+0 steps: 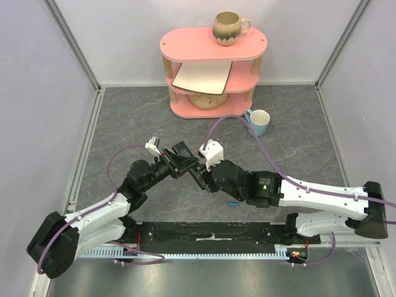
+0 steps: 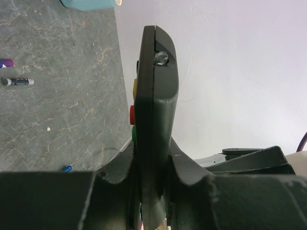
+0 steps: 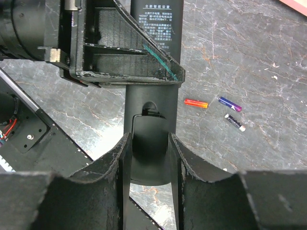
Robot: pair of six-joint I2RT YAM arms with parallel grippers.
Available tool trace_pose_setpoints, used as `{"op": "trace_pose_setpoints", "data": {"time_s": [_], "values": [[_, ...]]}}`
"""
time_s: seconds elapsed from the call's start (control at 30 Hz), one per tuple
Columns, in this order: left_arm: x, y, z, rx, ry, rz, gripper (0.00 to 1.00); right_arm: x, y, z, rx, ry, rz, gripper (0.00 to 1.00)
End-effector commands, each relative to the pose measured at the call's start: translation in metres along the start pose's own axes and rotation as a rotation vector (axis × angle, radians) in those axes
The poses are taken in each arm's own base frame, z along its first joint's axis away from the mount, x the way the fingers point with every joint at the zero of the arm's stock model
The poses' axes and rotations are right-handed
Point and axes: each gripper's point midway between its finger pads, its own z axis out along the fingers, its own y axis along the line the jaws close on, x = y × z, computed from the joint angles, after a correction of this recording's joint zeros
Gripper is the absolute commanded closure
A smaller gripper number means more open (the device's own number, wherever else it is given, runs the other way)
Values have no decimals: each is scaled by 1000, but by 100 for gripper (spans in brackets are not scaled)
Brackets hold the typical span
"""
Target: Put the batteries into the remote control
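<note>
Top view: one shelf (image 1: 213, 46), one mug (image 1: 229, 28) on it, one cup (image 1: 258, 121) on the desk (image 1: 124, 124); my arms crowd mid-desk. Left wrist: left fingers (image 2: 189, 167) clamp the remote control (image 2: 156, 105) edge-on; three batteries (image 2: 17, 82) lie loose. Right wrist: right fingers (image 3: 196, 167) straddle its end, grip unclear.

White arms (image 1: 322, 197), purple cables (image 1: 232, 116); left claw (image 2: 152, 165), right claw (image 3: 149, 143) scuffed black.
</note>
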Motion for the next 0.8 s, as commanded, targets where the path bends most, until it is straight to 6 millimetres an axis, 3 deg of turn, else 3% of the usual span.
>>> {"op": "trace_pose_setpoints", "data": {"time_s": [0.0, 0.77], "values": [[-4, -34, -3, 117, -14, -4, 98, 7, -19, -1, 93, 34, -47, 58], [-2, -28, -1, 106, -9, -4, 98, -29, -10, -8, 74, -41, 11, 40]]}}
